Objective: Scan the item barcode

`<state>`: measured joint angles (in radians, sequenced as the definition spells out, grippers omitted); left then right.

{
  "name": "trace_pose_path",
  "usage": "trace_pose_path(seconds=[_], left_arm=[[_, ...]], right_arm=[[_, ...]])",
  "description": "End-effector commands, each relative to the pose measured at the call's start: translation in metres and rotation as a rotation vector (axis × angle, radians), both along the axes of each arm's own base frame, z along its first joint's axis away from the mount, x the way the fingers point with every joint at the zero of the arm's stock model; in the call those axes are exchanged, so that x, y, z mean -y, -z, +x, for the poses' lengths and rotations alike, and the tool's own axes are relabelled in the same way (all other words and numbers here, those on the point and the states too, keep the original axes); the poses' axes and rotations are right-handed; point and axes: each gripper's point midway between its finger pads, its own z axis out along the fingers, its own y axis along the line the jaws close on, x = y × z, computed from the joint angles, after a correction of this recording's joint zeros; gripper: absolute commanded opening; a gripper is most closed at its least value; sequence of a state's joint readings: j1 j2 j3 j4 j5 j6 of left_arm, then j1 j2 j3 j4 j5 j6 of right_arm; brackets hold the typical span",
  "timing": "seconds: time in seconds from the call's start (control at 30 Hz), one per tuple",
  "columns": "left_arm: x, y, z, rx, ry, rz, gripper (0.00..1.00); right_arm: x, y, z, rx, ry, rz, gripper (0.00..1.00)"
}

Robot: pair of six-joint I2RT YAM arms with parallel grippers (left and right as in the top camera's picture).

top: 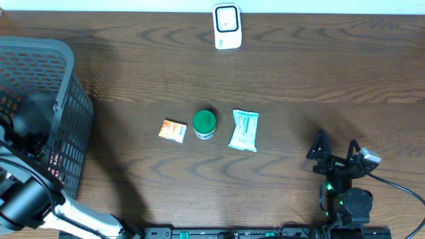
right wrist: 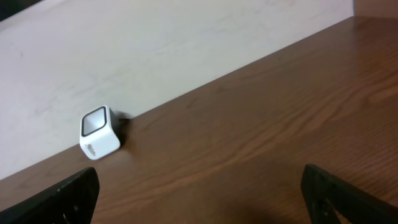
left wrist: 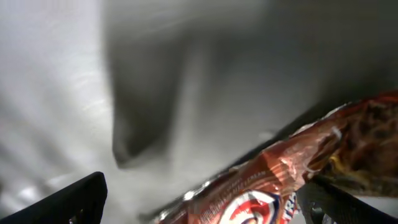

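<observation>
Wooden table (top: pixel 299 73), seen from overhead. Barcode scanner (top: pixel 226 26): white, dark window on top, standing at the far edge by the pale wall, well apart from everything else. Grey mesh basket (top: pixel 66 99): at the left edge, with the left arm (top: pixel 30 199) reaching into it. Red snack packet (left wrist: pixel 280 177): crinkled foil, lying inside the basket, close before the wrist camera and running up towards the right finger (left wrist: pixel 339 202). Left gripper (left wrist: pixel 202 193): jaws spread wide, clamped on nothing; whether a finger touches the packet cannot be told. Row at table centre, left to right: small orange box (top: pixel 172 130), green-lidded jar (top: pixel 204 124), white-and-teal pouch (top: pixel 244 130), each just beside the next. Right gripper (top: pixel 335 154): at the near right, jaws wide apart and empty, facing the scanner across bare wood.
</observation>
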<state>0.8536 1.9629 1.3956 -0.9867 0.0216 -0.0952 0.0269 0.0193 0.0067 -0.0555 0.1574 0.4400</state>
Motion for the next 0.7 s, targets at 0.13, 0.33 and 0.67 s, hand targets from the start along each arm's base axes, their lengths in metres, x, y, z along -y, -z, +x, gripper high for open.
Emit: trace_pose_path(seconds=[0.13, 0.33, 0.67], left_arm=[[0.007, -0.031, 0.018, 0.143, 0.069, 0.006, 0.98], [0.014, -0.033, 0.018, 0.149, 0.123, -0.016, 0.98], [0.034, -0.027, 0.042, 0.153, 0.345, 0.003, 0.98]], right_arm=[[0.001, 0.001, 0.000, -0.002, 0.005, -0.003, 0.99], [0.001, 0.001, 0.000, -0.003, 0.005, -0.004, 0.99], [0.001, 0.001, 0.000, -0.003, 0.005, -0.004, 0.99]])
